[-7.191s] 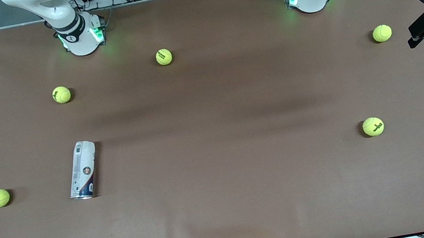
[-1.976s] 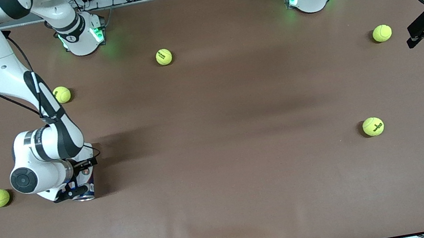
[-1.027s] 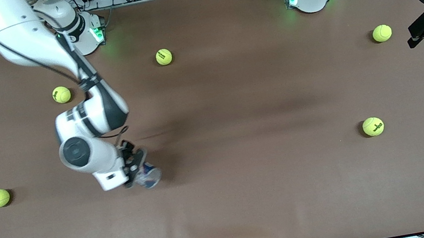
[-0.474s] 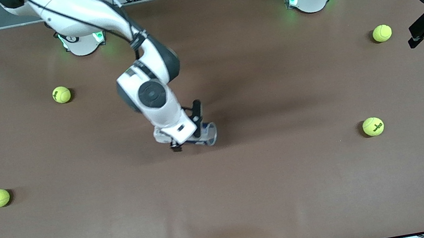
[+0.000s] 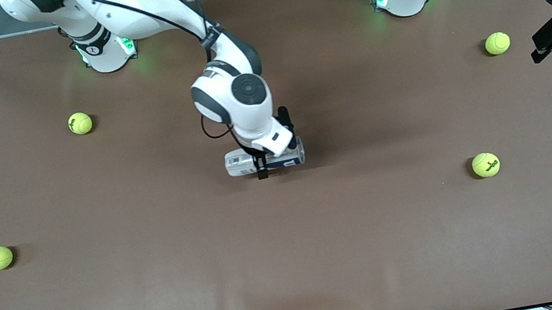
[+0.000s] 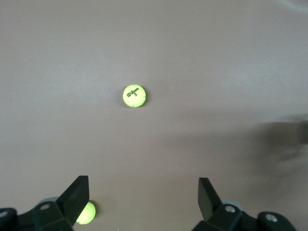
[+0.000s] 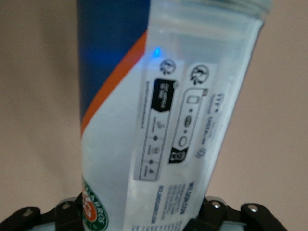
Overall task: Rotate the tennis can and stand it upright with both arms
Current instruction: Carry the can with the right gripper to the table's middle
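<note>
1. Two white jointed robot arms stand at the brown counter (image 5: 110, 309), and only the right one reaches out over its middle.
2. The right tool (image 5: 274, 144) is clamped across the slim clear plastic tennis can with white and dark-blue label (image 5: 265, 159), which lies level, its long axis running toward the two ends of the counter.
3. In the right wrist view the can (image 7: 163, 120) fills the frame between the fingers (image 7: 67, 214); small print and icons show on a white panel beside blue and orange bands, too blurred to read.
4. The left tool (image 6: 143, 199) waits at the left arm's end, fingers spread wide with nothing between them.
5. Below it, a yellow-green tennis ball (image 6: 134, 95) reads "Wilson 3".
6. Four such balls (image 5: 80, 123) show in the front view.
</note>
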You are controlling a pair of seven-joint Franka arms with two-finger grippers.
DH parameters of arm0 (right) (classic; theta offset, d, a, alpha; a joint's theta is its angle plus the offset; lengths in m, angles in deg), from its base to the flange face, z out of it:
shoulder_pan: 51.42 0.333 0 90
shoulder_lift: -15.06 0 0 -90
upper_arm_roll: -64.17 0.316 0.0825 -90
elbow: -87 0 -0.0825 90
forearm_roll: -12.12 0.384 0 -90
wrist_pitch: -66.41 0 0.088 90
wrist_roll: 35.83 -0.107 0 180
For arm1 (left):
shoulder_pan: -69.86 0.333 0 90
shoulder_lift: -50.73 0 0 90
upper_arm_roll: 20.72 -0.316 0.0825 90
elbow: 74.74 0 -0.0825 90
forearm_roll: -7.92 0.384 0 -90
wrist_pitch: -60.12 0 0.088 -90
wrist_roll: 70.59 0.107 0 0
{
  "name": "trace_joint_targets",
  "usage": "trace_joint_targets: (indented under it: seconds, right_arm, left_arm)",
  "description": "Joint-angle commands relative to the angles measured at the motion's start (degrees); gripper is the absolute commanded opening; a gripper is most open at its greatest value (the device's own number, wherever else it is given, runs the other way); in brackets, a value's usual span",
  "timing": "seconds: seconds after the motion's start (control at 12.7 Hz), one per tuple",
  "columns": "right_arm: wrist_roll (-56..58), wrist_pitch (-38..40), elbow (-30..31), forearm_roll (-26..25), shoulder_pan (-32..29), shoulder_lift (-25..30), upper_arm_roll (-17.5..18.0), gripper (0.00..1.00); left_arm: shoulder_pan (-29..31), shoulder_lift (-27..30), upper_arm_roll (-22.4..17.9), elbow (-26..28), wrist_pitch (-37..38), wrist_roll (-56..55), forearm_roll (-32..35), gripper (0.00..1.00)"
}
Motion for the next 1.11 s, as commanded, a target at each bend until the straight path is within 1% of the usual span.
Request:
trace_joint_targets:
  seconds: [0.0, 0.08, 0.24, 0.32, 0.4, 0.47, 0.71, 0.95, 1.03]
  right_arm:
    - [-3.4, 0.11, -5.15, -3.87, 2.66, -5.27, -0.7, 0.73]
    - [-6.8, 0.02, -5.24, -4.66, 3.8, -6.67, -0.79, 0.73]
    - [-12.53, 0.11, -8.12, -10.87, 4.6, -10.53, -0.7, 0.74]
    - [-12.64, 0.11, -8.49, -11.69, 4.6, -11.07, -0.7, 0.74]
    - [-12.55, 0.11, -8.49, -11.79, 4.69, -11.08, -0.7, 0.78]
    - [-12.46, 0.11, -8.58, -12.05, 4.6, -10.99, -0.7, 1.0]
    - [-12.37, 1.07, -8.58, -11.0, 4.6, -8.63, -0.18, 1.0]
    - [-12.46, 5.9, -8.58, -10.56, 5.3, -4.94, 1.31, 1.0]
    - [-12.46, 6.61, -8.58, -9.17, 5.3, -3.62, 1.76, 1.0]
  left_arm:
    - [0.38, -0.52, 0.1, -0.93, 0.86, 0.41, 0.41, 1.0]
    - [0.38, -0.52, 0.1, -0.93, 0.86, 0.41, 0.41, 1.0]
    - [0.38, -0.52, 0.1, -0.93, 0.86, 0.41, 0.41, 1.0]
    - [0.38, -0.52, 0.1, -0.93, 0.86, 0.41, 0.41, 1.0]
    - [0.38, -0.52, 0.1, -0.93, 0.86, 0.41, 0.41, 1.0]
    - [0.38, -0.52, 0.1, -0.93, 0.86, 0.41, 0.41, 1.0]
    - [0.38, -0.52, 0.01, -0.93, 0.86, 0.41, 0.41, 1.0]
    - [0.46, -0.69, 0.01, -1.02, 0.86, 0.5, 0.41, 1.0]
    - [0.38, -1.13, 0.01, -0.93, 0.86, 0.59, 0.41, 1.0]
